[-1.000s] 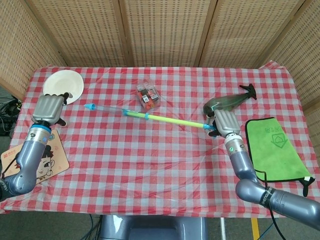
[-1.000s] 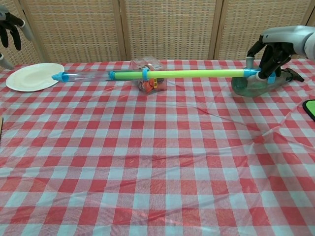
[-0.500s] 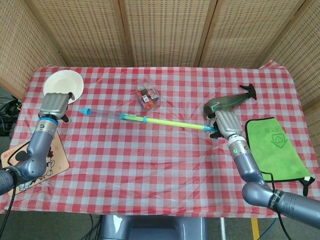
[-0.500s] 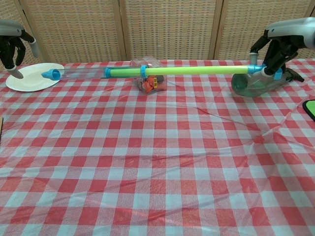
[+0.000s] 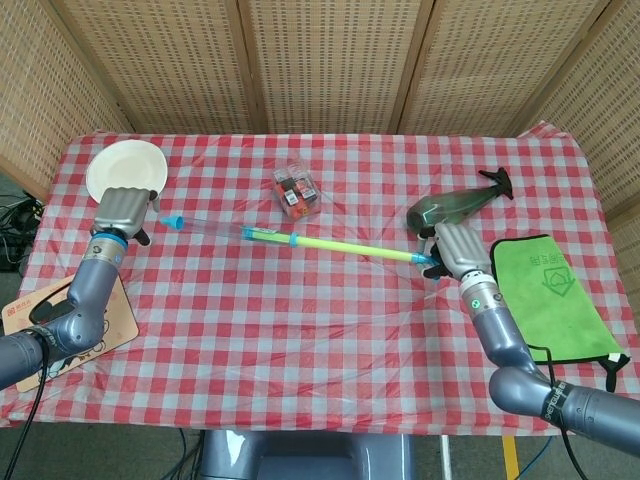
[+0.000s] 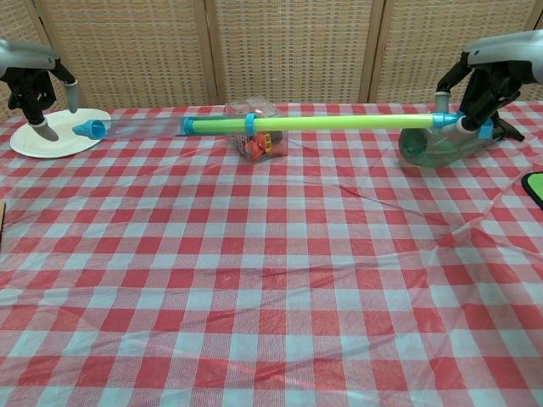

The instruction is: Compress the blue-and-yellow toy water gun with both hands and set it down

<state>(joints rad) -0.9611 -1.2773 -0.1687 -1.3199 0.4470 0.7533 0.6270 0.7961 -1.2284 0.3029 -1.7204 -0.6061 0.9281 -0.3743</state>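
Observation:
The toy water gun [image 5: 300, 240] [image 6: 322, 124] is a long thin tube, held level above the table: clear barrel with a blue tip [image 5: 173, 220] [image 6: 87, 129] on the left, yellow-green rod on the right. My right hand [image 5: 455, 251] [image 6: 479, 85] grips its blue handle end. My left hand [image 5: 124, 212] [image 6: 34, 80] hovers just left of the blue tip, fingers apart, holding nothing and not touching it.
A white plate [image 5: 124, 168] [image 6: 42, 140] lies at the far left behind the left hand. A clear box of small items [image 5: 297, 192] [image 6: 254, 142] sits behind the tube. A dark green spray bottle [image 5: 455, 204] [image 6: 437, 146] lies by the right hand. A green cloth [image 5: 550, 297] lies at the right, a picture board [image 5: 60, 320] at the left edge.
My left hand has moved right and inward, closing on the blue tip. The tube has shifted slightly with the right hand, which keeps its hold.

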